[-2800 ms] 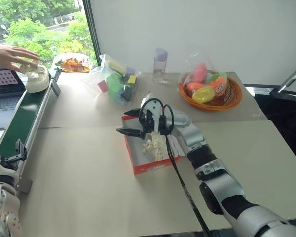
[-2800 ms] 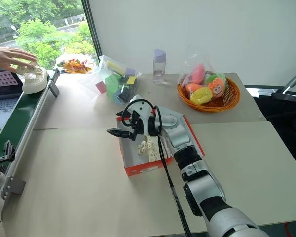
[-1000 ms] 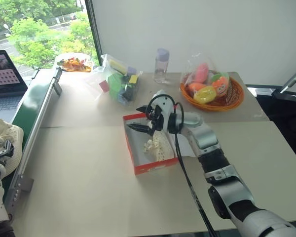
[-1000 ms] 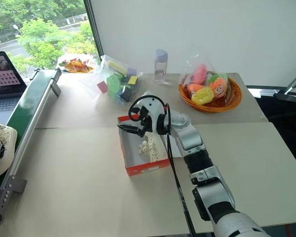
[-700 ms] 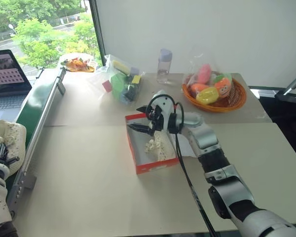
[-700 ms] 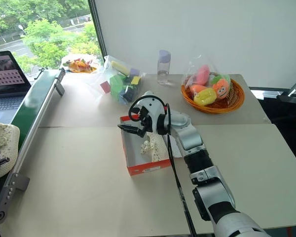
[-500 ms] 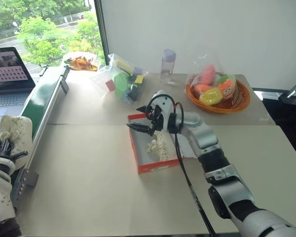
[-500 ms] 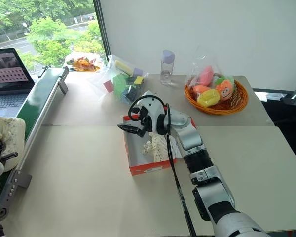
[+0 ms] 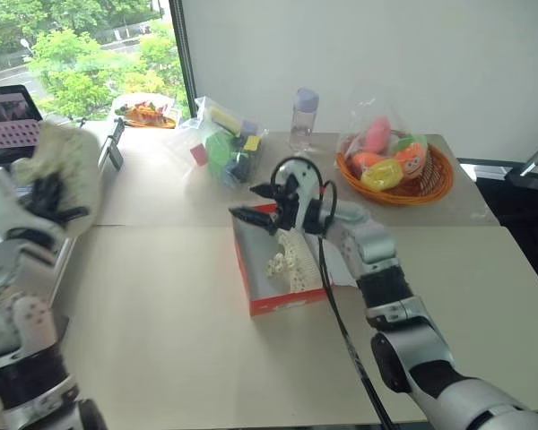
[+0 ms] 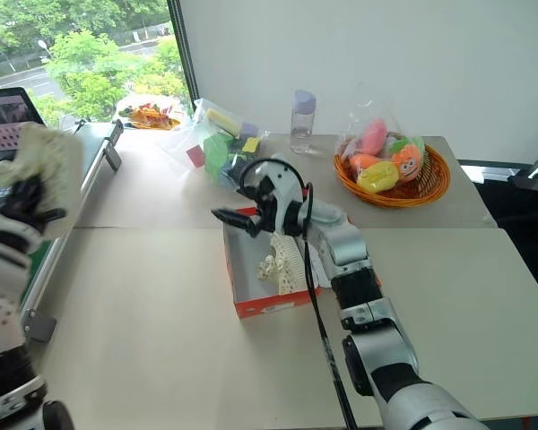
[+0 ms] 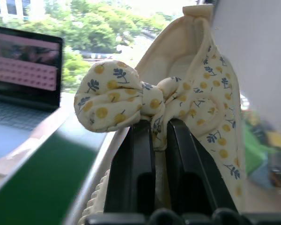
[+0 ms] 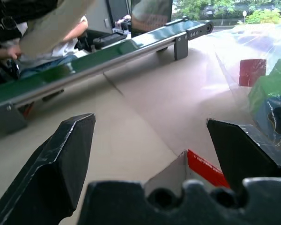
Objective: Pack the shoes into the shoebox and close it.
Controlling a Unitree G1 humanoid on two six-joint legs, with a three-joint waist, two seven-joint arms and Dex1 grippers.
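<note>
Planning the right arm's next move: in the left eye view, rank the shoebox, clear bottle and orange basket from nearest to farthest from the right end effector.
1. shoebox: directly under the right end effector.
2. clear bottle: behind it, toward the wall.
3. orange basket: far right of the table.

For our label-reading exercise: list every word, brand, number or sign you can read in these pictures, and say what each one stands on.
No text is readable.
Red shoebox: white print on its front wall, too small to read.
Laptop screen: pink rows, too blurred to read.
Bottle: no label visible.
</note>
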